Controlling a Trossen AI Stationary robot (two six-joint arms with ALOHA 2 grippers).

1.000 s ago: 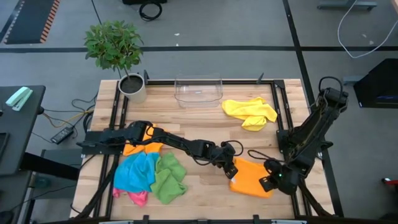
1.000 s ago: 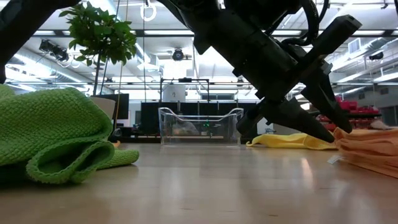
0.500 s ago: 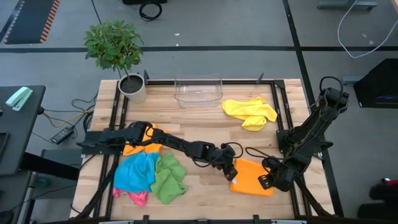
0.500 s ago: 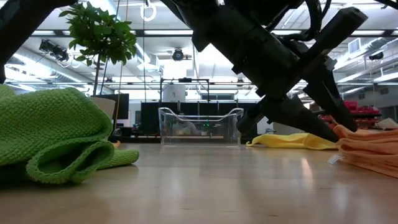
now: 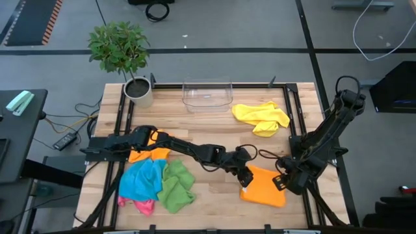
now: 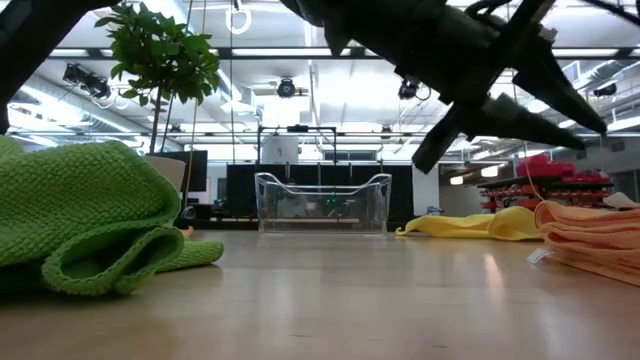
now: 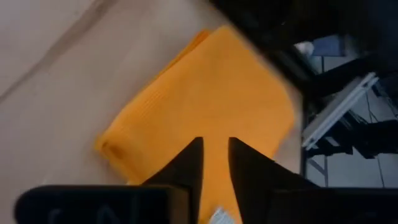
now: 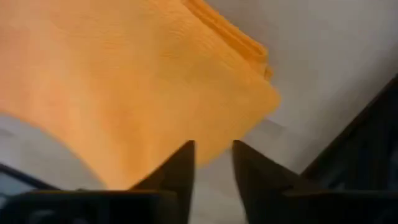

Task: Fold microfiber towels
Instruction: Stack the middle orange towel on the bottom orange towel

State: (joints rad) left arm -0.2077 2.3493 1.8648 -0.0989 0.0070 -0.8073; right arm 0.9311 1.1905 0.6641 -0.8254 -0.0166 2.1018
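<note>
A pale wooden table with a smooth grain stands in a wide workshop hall lit by ceiling strips, edged by dark metal rails. On its near right part lies a folded orange towel, a soft rectangle of fine ribbed microfiber with stacked, layered edges and a small white tag at one corner. The left gripper hangs over the towel's edge nearest the table's middle; in its wrist view the two dark tapered fingers stand a narrow slit apart with the orange cloth below and beyond them, holding nothing. The right gripper sits at the towel's opposite edge, its fingers likewise a little apart, clear of the cloth, which spreads just ahead of them. Well beyond both grippers, toward the far side, a crumpled yellow towel lies loose, and beside it stands a clear plastic bin with rounded walls. Back along the left arm is a heap of rumpled cloths: a green towel with a coarse looped weave and a rolled hem, a blue towel touching it, a pink towel peeping out beneath, and another orange towel under the arm. A potted plant with leafy branches stands at the far left corner.
</note>
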